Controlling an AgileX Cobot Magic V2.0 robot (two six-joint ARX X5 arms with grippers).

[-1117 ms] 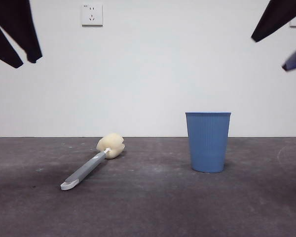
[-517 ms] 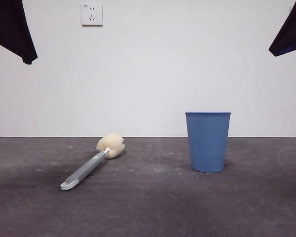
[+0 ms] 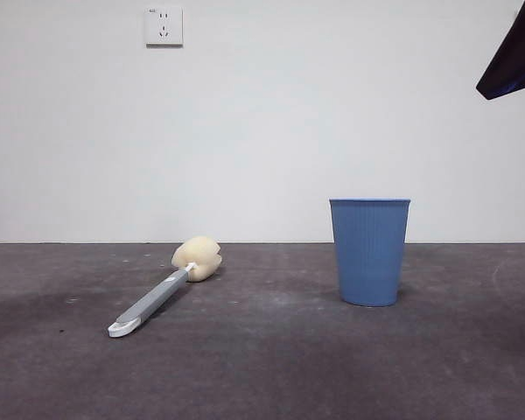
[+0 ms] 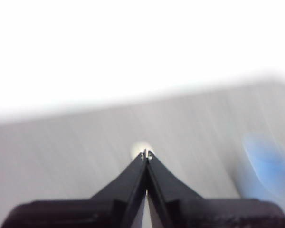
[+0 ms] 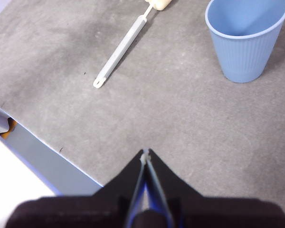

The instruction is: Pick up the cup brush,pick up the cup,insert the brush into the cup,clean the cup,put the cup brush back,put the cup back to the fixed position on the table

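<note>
No readable writing or brand anywhere; only a plain wall socket [image 3: 164, 25] high on the white wall. Versus half a second ago: dark arm gone from the front view's top left corner, the black tip [image 3: 514, 58] at top right unchanged. Cup brush [image 3: 163, 286] flat on the table [image 3: 271, 367], sponge head towards the wall, white tip nearest the camera. Cup [image 3: 369, 251] upright, well apart from the brush, empty inside per right wrist view. Left gripper [image 4: 146, 154] jaws pressed together, nothing between, view blurred. Right gripper [image 5: 145, 153] jaws together too, empty, high above the table near its front edge. Bare table all round both items, wide gap between them.
</note>
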